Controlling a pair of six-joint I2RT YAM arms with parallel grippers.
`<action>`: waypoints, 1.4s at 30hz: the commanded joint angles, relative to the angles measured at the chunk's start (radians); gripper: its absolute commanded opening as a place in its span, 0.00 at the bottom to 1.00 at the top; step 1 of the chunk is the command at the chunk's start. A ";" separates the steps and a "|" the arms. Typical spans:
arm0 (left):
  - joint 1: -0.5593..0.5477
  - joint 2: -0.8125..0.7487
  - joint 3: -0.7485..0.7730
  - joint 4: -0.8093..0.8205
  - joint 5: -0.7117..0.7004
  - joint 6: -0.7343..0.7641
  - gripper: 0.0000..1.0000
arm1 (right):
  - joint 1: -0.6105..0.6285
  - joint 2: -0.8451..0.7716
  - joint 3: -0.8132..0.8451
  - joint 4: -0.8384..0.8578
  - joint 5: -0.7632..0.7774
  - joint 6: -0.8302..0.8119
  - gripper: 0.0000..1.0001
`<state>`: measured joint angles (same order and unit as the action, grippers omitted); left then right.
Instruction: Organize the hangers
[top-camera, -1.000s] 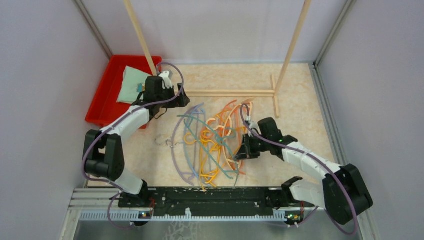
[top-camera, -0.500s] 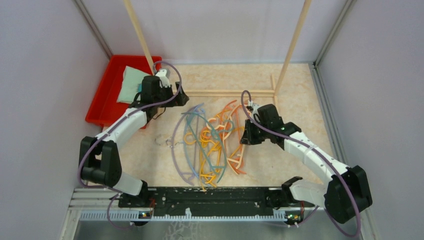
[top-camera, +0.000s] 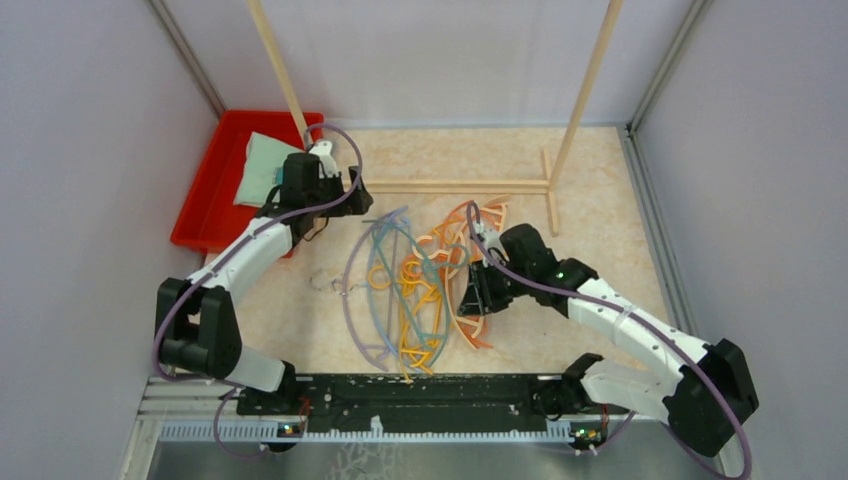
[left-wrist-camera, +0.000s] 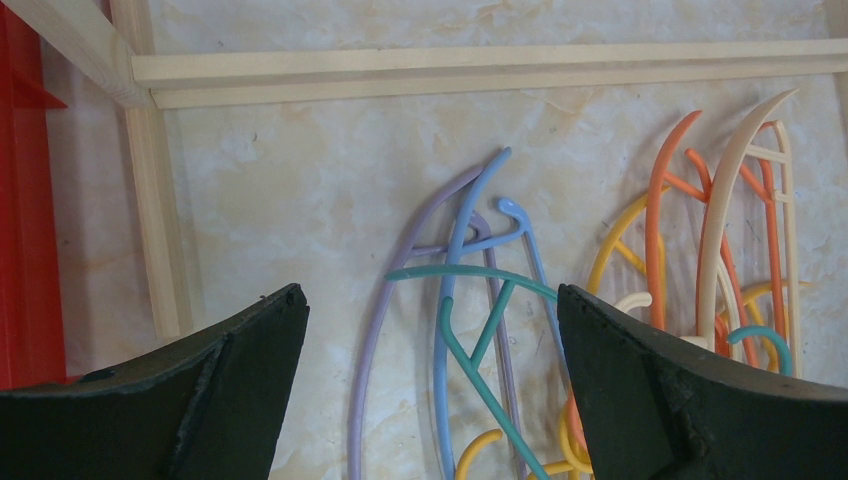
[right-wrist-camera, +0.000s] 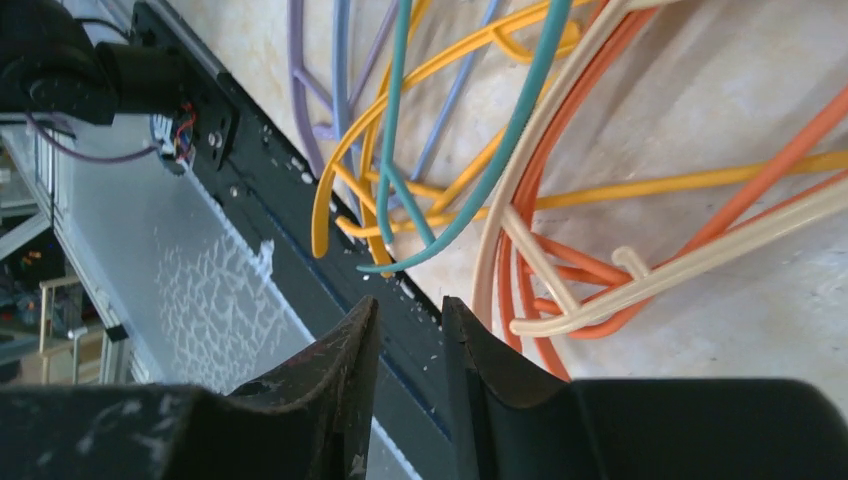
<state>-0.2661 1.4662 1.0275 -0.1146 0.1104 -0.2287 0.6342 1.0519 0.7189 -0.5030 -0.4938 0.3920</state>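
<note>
The hangers (top-camera: 420, 285) lie in a tangled pile in the middle of the table: lavender (top-camera: 350, 290), light blue, teal, yellow, orange and peach ones. My left gripper (top-camera: 362, 192) hovers wide open at the pile's far left corner. In its wrist view, the left gripper (left-wrist-camera: 430, 300) frames the lavender hanger (left-wrist-camera: 375, 330), the light blue hanger (left-wrist-camera: 447, 300) and the teal hanger (left-wrist-camera: 480, 340), touching none. My right gripper (top-camera: 470, 300) hangs over the orange and peach hangers (right-wrist-camera: 560, 270). The right gripper (right-wrist-camera: 410, 305) stands narrowly open with nothing between its jaws.
A red tray (top-camera: 215, 185) holding a pale green cloth (top-camera: 262, 168) sits at the far left. The wooden rack's base bar (top-camera: 450, 186) runs behind the pile, with uprights rising from both ends. A small pale hook (top-camera: 325, 282) lies left of the pile. Walls enclose the table.
My right gripper has parted its jaws a little and risen over the orange and peach hangers. The left gripper stayed wide open and edged slightly away from the pile.
</note>
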 joint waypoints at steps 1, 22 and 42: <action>-0.022 -0.013 -0.003 -0.069 -0.038 -0.006 0.99 | 0.073 -0.020 -0.015 0.089 0.016 0.092 0.30; -0.039 -0.184 -0.148 0.025 -0.019 0.003 0.99 | 0.427 0.070 -0.086 0.250 0.579 0.626 0.48; -0.039 -0.284 -0.235 0.018 0.008 0.003 0.99 | 0.499 0.306 0.032 0.160 0.822 0.667 0.46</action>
<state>-0.2989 1.2133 0.8185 -0.1108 0.1055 -0.2276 1.1233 1.3231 0.6903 -0.3573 0.2626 1.0668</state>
